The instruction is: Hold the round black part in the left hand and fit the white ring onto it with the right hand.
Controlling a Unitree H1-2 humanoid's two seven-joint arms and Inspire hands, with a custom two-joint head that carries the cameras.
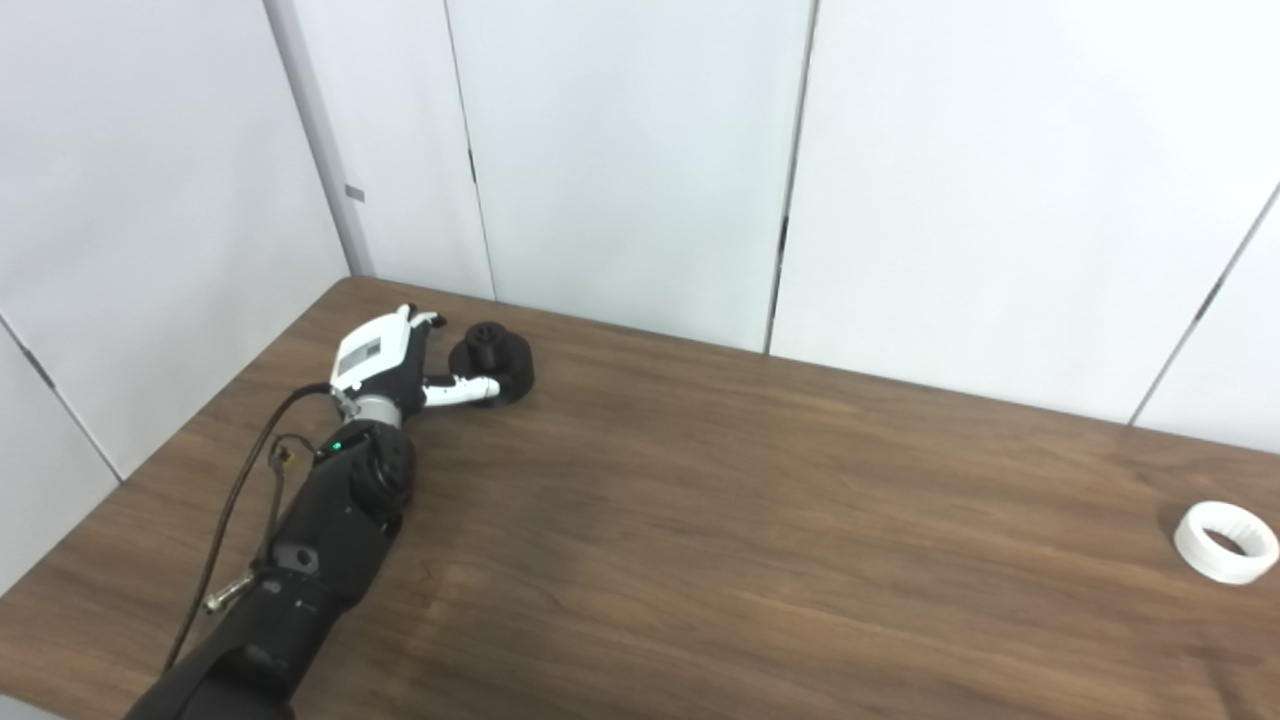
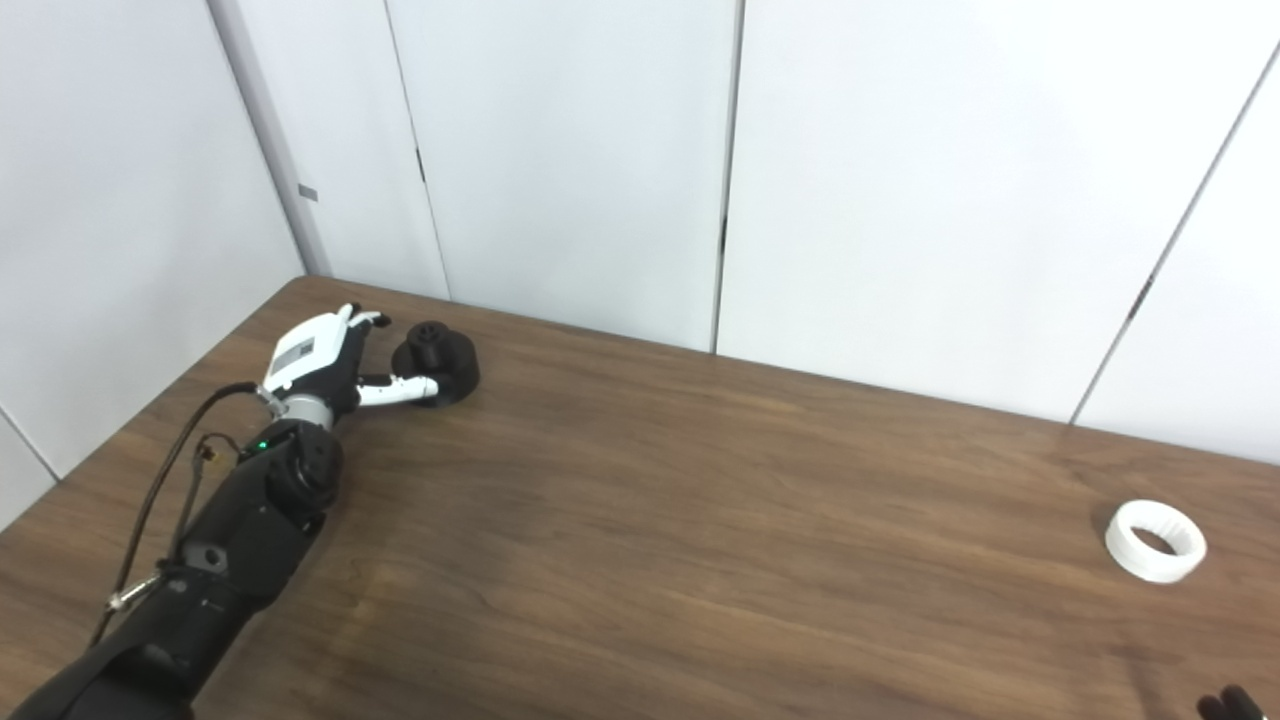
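The round black part stands on the wooden table near its far left corner. My left hand, white-backed, lies just left of the part with its fingers spread and its thumb along the part's near side. It reaches around the part without closing on it. The white ring lies flat at the far right of the table, alone. Of my right hand only dark fingertips show at the bottom right corner of the right eye view, well short of the ring.
White wall panels rise straight behind the table's back edge and along its left side. A cable loops beside my left forearm. Bare wood stretches between the part and the ring.
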